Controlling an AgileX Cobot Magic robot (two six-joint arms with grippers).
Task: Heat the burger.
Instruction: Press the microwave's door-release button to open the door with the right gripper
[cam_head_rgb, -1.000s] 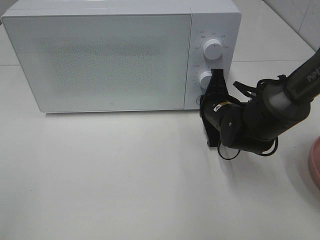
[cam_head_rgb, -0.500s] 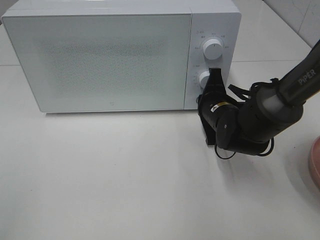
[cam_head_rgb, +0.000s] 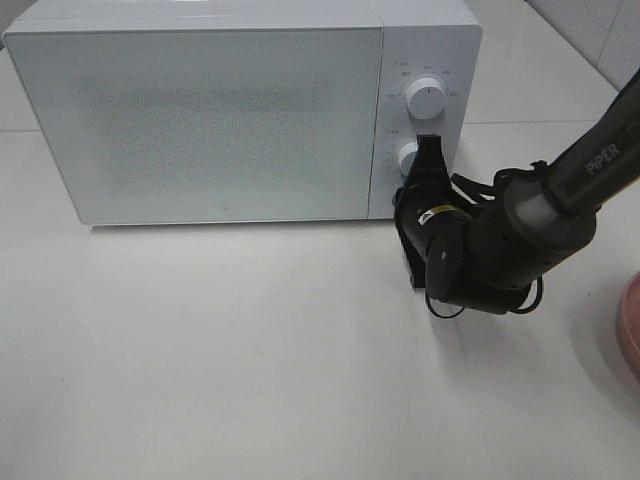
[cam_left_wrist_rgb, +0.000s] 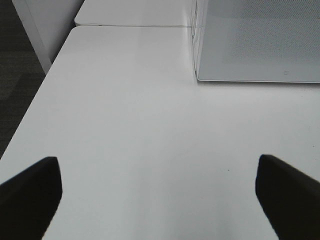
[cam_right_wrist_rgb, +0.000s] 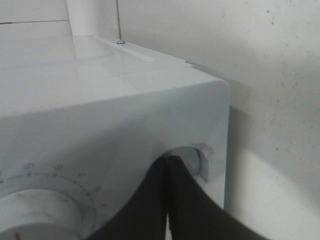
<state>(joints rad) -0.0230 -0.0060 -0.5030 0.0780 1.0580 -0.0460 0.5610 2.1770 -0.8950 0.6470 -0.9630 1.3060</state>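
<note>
Since a second ago the right arm (cam_head_rgb: 520, 230) has slid a little toward 9 o'clock in the high view, its bulky wrist now closer under the microwave's control panel and its forearm raised slightly. The right gripper (cam_head_rgb: 430, 150) has barely moved. Its fingers (cam_right_wrist_rgb: 150, 210) are pressed together with no gap, and their tip rests against the 3 o'clock edge of the lower knob (cam_head_rgb: 407, 158). They pinch nothing. The upper knob (cam_head_rgb: 425, 97) sits at 12 o'clock from the lower one, untouched. The microwave (cam_head_rgb: 210, 120) fills the 10 to 1 o'clock part of the high view, with its door shut and its speckled window showing nothing inside. The burger cannot be seen in any view. A pink plate (cam_head_rgb: 630, 330) peeks in at the frame edge between 3 and 4 o'clock, well apart from the arm. The left gripper (cam_left_wrist_rgb: 159, 195) hangs over the bare white surface (cam_head_rgb: 250, 350) with its fingers spread wide and nothing between them. The microwave's corner lies ahead of it at about 1 o'clock, with no object between them.
</note>
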